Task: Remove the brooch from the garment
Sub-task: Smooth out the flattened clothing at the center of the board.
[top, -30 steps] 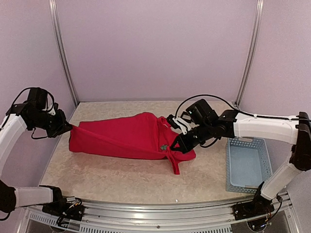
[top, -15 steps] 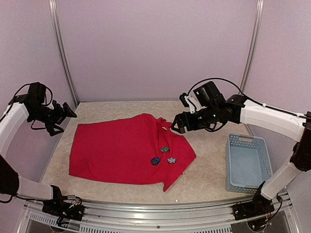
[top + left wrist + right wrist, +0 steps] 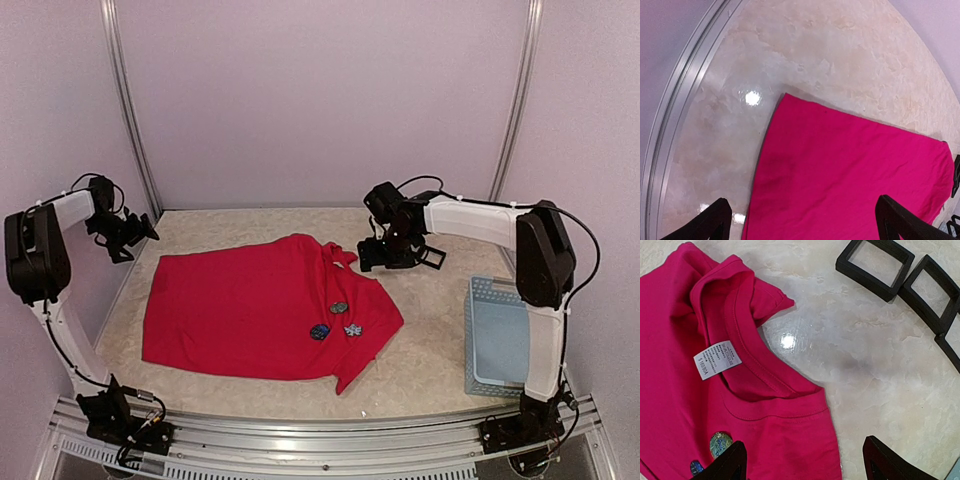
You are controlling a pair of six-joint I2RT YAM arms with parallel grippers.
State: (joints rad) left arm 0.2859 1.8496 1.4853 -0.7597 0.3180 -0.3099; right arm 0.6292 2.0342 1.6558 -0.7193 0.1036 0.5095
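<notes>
Below the collar (image 3: 740,320): pinch the hard brooch (image 3: 339,307) by its rim, pin the limp garment (image 3: 240,300); left claw (image 3: 802,222), right claw (image 3: 805,462) released.

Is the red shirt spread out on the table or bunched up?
Spread out. The garment lies flat on the table, collar open with its label showing, three brooches on top.

One garment (image 3: 240,305) (three brooches (image 3: 339,307) on it), one basket (image 3: 497,345).
</notes>
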